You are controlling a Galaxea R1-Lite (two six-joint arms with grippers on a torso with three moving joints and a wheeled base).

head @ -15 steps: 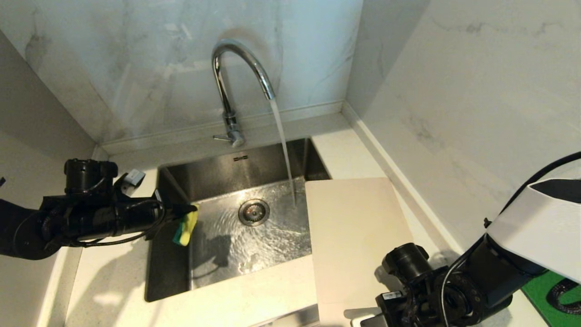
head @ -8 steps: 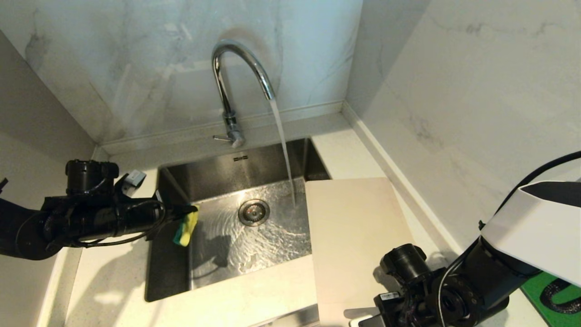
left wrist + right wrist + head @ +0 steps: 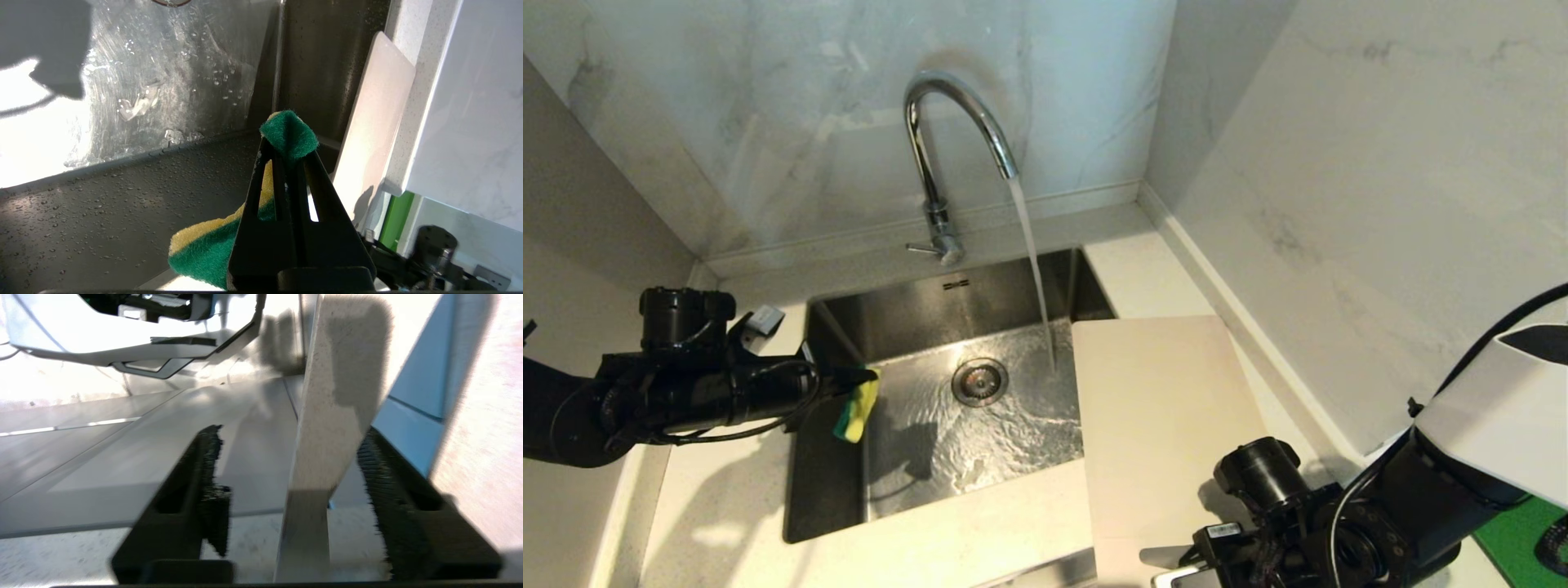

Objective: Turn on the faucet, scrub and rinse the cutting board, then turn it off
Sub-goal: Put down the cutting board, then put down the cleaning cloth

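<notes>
Left pincer (image 3: 870, 377) is clamped tight on a yellow-and-green sponge (image 3: 858, 408), holding it over the left side of the steel sink (image 3: 837, 490); in the left wrist view its two fingers (image 3: 261, 175) are pressed together with the sponge squeezed between them. Right pincer (image 3: 292, 477) stands with its jaws well apart at the near end of the cutting board (image 3: 1160, 425), the board's edge (image 3: 322, 457) standing in the gap between them; nothing is gripped. That board lies flat on the desk (image 3: 980, 523), just right of the sink. Water runs from the faucet (image 3: 947, 147) into the basin.
</notes>
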